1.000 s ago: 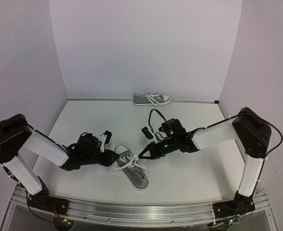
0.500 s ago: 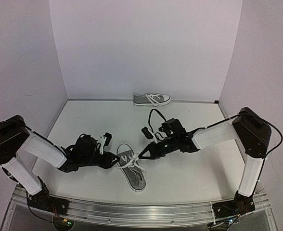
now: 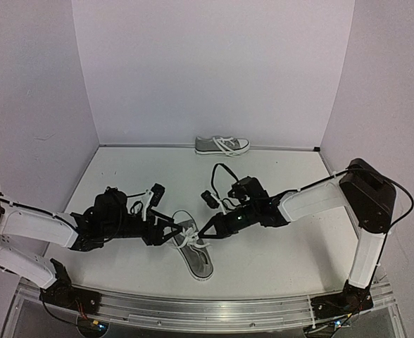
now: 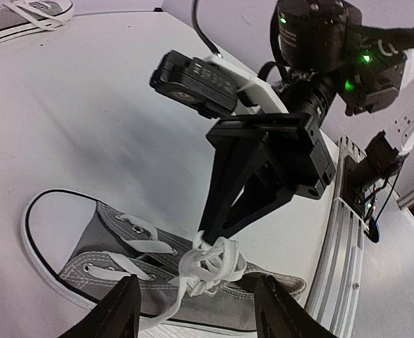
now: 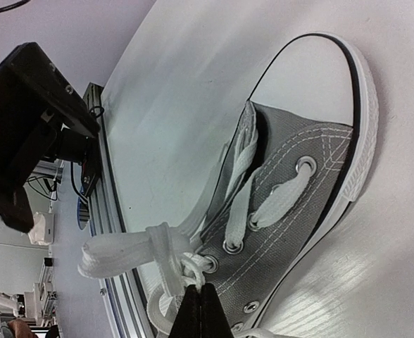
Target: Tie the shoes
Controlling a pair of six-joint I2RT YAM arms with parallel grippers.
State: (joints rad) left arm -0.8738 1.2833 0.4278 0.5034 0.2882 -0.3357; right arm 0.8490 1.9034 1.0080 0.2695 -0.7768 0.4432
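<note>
**Position.** The near small grey canvas low-top sneaker with white rubber sole (image 3: 197,257) is lying at the front middle of the white table (image 3: 284,260), directly between the two grippers. Its matching partner, the far grey sneaker (image 3: 222,146), is sitting against the back wall, well apart from both arms.

**Right gripper** (image 3: 202,235). The jaws are pinching tight on the white lace (image 5: 158,257). They are gripping it at a bunched knot of loops just over the upper eyelets and holding the bunch slightly off the canvas.

**Left gripper** (image 4: 193,313). The jaws are standing apart, one finger on either side of the same bunch. As far as the wrist view shows, they are grasping nothing.

**Progress (my judgement).**
- The near shoe is looking partway done. The lace is running through the eyelets and a knot with loops is sitting at the top.
- The loops are hanging slack and crowded, so I am not counting it as a finished, cinched bow.
- What seems to be left here is drawing the loops outward to tighten, then releasing.
- On the far shoe, the laces are lying in loops across the tongue. At this distance I cannot tell whether they are tied.
- I am therefore treating the far shoe as possibly outstanding.
</note>
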